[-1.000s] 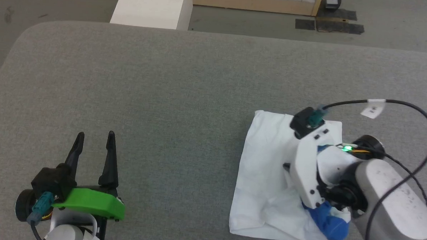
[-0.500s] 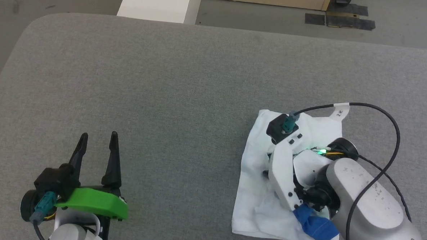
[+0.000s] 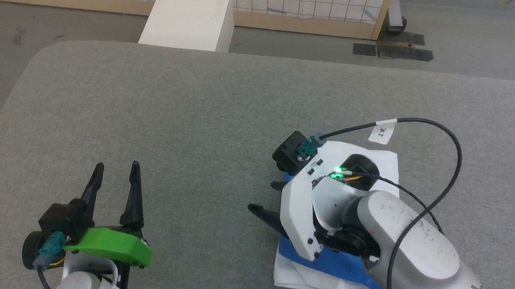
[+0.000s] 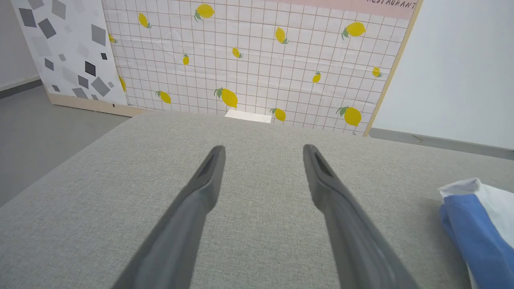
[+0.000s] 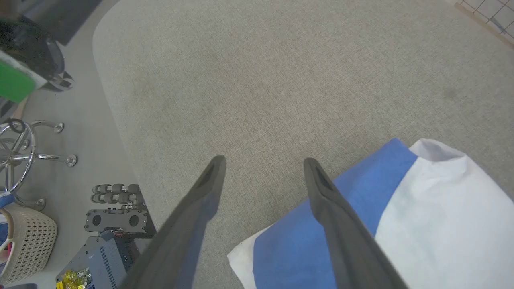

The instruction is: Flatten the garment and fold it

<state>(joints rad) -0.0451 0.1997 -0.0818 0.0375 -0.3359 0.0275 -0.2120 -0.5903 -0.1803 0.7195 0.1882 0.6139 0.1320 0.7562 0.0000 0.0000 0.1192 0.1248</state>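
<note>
Lying folded, garment, blue over white

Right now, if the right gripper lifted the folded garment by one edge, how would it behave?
Probably floppy: the garment lies in soft rounded layers, so it would likely drape and unfold from the right gripper. It looks thin, so probably light. Pushed, it may bunch rather than slide on the gray fabric surface.

Garment on table at right, right gripper above it; left gripper far left; box behind
</note>
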